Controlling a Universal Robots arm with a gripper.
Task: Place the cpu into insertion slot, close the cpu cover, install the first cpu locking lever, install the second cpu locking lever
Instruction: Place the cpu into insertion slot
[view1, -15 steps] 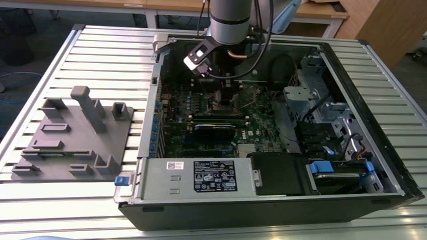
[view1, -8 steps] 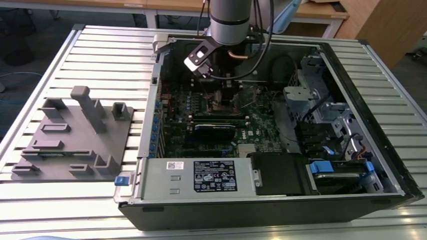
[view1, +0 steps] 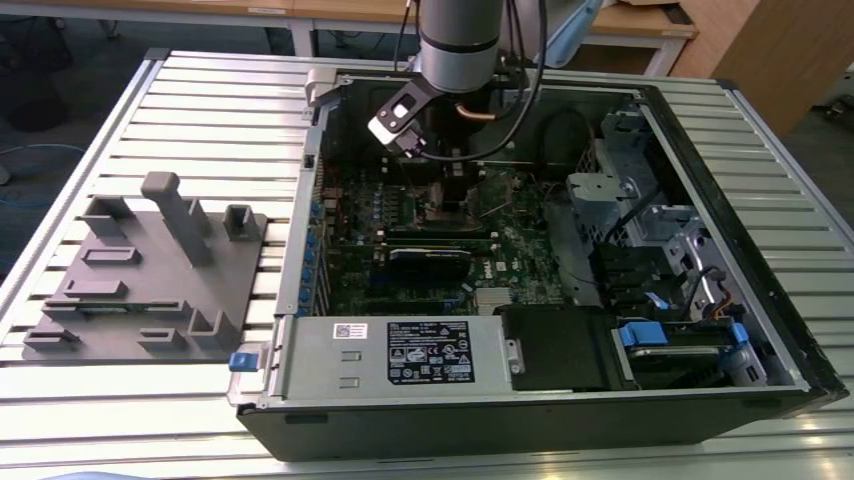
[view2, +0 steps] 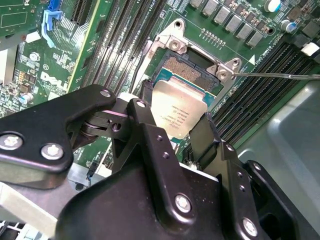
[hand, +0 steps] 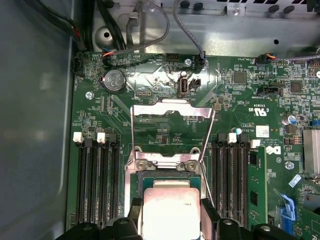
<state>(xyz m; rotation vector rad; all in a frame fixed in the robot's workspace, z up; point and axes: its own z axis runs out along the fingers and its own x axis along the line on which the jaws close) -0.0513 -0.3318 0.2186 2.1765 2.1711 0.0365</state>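
Note:
My gripper (view2: 175, 116) (hand: 171, 214) is shut on the cpu (view2: 176, 111) (hand: 171, 207), a flat silver-grey square gripped at two opposite edges by black fingers (view2: 204, 134). The chip hangs over the insertion slot (view2: 189, 69) (hand: 169, 175), covering part of it; whether it touches I cannot tell. The cpu cover (hand: 172, 111), a thin silvery frame, stands swung open beyond the slot. Two thin wire locking levers (hand: 132, 135) (hand: 208, 137) stick up unlatched beside it, one also showing as a lever (view2: 280, 75). In the exterior view the arm's gripper (view1: 451, 190) reaches down into the computer case.
Long black memory slots (hand: 97, 180) (hand: 231, 175) flank the socket. A coin battery (hand: 114, 80) and cables (hand: 150, 30) lie beyond the cover. The open case (view1: 721, 250) holds a power supply (view1: 400, 350) and drive bays. A grey fixture (view1: 147, 270) sits at the exterior view's left.

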